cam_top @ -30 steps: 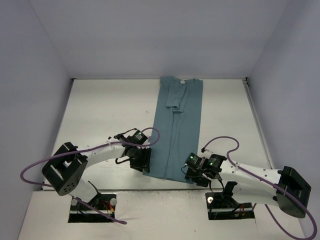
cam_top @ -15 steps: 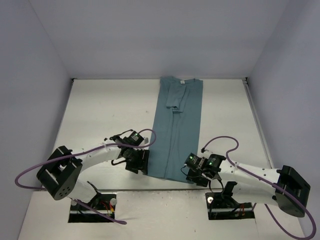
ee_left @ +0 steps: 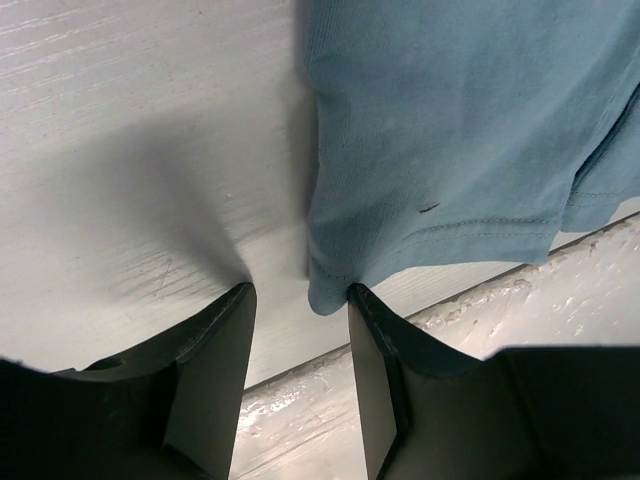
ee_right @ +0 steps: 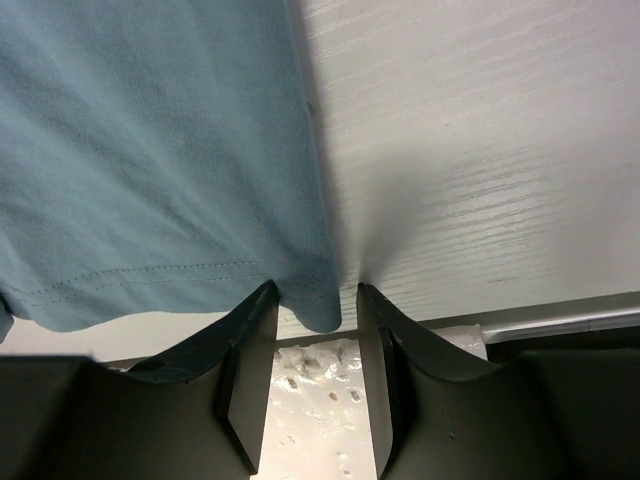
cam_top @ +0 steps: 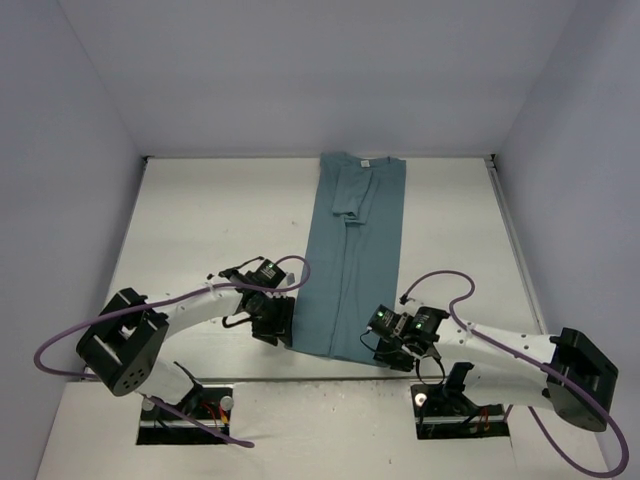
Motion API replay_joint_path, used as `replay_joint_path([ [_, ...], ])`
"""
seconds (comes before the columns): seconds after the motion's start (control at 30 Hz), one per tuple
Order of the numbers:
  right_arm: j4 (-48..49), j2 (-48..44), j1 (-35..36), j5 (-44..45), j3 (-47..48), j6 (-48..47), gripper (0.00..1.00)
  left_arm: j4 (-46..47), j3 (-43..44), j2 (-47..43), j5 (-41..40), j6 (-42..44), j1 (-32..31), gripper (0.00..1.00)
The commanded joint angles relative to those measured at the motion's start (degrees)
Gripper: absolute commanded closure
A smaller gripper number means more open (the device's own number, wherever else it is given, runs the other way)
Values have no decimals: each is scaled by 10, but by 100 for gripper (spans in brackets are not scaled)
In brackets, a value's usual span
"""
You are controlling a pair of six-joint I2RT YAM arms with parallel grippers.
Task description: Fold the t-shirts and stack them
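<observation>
Teal knit t-shirt (cam_top: 355, 260), long flat folded strip on white grained table (cam_top: 200, 220), stitched hem nearest arms. Left gripper (ee_left: 300, 292) half-open at one hem corner; right gripper (ee_right: 315, 288) half-open straddling the other, unclamped.

A robotics lab test cell: the white left arm (cam_top: 190, 310) and right arm (cam_top: 500, 345), trailing purple cables (cam_top: 437, 273), stood bolted along the frame's bottom edge on a scuffed white worktop (cam_top: 200, 220) boxed in by bare lavender walls (cam_top: 330, 70).
</observation>
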Motion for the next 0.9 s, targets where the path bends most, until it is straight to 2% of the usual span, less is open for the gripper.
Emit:
replay_joint_path([
  [0.0,5,20,4,31,-6,3,68,29,0,2,7,-14,-9,65],
  [0.23,19,32,4,29,-6,-1,78,61,-19,15,14,-34,-21,73],
  [0.33,21,38,5,29,-6,-3,84,71,-20,30,19,-38,-26,84],
  [0.4,23,38,6,29,-5,-4,90,76,-21,34,20,-41,-28,97],
  [0.43,23,38,7,30,-5,-4,93,77,-22,34,21,-41,-29,100],
  [0.5,22,36,7,30,-2,-7,100,75,-24,29,26,-41,-29,100],
  [0.73,16,45,40,29,25,-3,100,34,-37,-35,33,-55,-29,100],
  [0.87,-2,68,90,38,57,22,100,-2,-54,-87,27,-57,-29,100],
])
